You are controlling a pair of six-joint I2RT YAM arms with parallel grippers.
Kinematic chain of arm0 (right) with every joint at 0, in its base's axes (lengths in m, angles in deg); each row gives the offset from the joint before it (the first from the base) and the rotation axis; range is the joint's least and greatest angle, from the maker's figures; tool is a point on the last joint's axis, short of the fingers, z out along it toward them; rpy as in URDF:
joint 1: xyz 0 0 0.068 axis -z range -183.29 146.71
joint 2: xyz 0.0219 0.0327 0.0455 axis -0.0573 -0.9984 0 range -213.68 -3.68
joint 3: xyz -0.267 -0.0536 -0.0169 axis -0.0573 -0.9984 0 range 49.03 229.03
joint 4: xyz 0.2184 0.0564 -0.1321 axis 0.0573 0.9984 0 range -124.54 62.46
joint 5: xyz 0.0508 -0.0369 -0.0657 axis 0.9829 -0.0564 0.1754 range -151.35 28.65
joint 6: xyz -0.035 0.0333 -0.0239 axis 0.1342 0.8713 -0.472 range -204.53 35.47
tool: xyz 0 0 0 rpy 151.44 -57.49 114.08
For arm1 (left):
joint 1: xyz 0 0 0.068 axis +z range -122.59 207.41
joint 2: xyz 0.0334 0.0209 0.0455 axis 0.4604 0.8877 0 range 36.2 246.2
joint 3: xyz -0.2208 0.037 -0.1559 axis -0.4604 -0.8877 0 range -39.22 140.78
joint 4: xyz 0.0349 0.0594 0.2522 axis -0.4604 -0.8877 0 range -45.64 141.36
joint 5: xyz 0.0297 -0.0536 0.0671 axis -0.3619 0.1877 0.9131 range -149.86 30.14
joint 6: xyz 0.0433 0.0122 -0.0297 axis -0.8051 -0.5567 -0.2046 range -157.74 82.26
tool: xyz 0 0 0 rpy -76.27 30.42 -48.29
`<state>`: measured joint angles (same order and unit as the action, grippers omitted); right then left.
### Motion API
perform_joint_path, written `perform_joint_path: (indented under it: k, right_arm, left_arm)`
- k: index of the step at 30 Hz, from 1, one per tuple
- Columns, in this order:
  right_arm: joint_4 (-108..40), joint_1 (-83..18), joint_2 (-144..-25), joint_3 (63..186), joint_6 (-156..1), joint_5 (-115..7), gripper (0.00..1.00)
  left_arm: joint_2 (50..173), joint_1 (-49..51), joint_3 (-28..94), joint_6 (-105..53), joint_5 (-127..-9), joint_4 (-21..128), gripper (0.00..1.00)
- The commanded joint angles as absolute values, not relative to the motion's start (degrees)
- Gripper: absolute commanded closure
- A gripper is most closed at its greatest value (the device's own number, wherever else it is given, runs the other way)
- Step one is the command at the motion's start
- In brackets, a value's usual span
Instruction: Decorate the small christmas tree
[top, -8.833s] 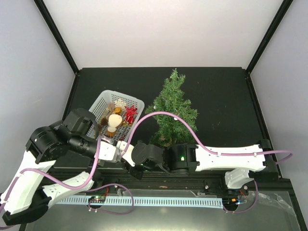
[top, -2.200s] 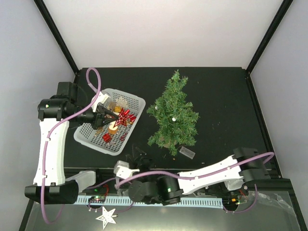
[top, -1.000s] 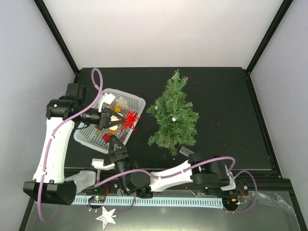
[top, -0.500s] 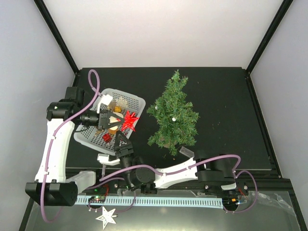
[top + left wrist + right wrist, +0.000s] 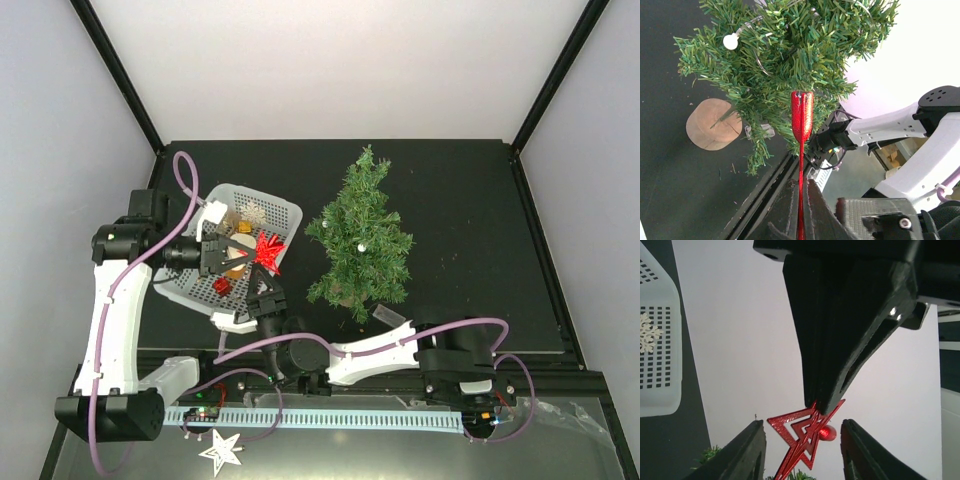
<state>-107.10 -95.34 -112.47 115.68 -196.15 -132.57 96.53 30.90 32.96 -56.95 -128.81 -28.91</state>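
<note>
The small christmas tree stands right of the white basket on its tan round base. My left gripper is shut on a red glitter star, holding it above the basket's right edge. In the left wrist view the star shows edge-on, pinched between the left gripper's fingers, with the tree behind it. My right gripper points up from the front, just below the star. It is open, and the star hangs between its fingers untouched.
The basket holds a white snowflake and gold and red ornaments. A small clear plastic piece lies by the tree's base. A white star lies off the table at the front. A white bead sits on the tree.
The right arm has swung its gripper from the front edge up to the star, and its jaws have narrowed a little. The left gripper has kept hold of the star, shifting slightly.
</note>
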Motion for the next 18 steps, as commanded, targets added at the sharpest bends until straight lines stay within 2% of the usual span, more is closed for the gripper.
perform_joint_path:
  k: [1, 6, 18]
  right_arm:
    - [-126.3, -94.65, -110.73, 114.8, -195.85, -133.58, 0.61]
    - [-126.3, -94.18, -110.64, 114.98, -195.59, -133.6, 0.75]
    - [-126.3, -93.12, -110.37, 115.98, -196.37, -132.89, 0.79]
  left_arm:
    - [95.85, 31.61, 32.64, -56.29, -131.52, -28.0, 0.98]
    - [95.5, 31.61, 32.09, -56.29, -131.68, -27.98, 0.98]
    - [93.62, 31.69, 30.49, -55.67, -132.29, -27.34, 0.98]
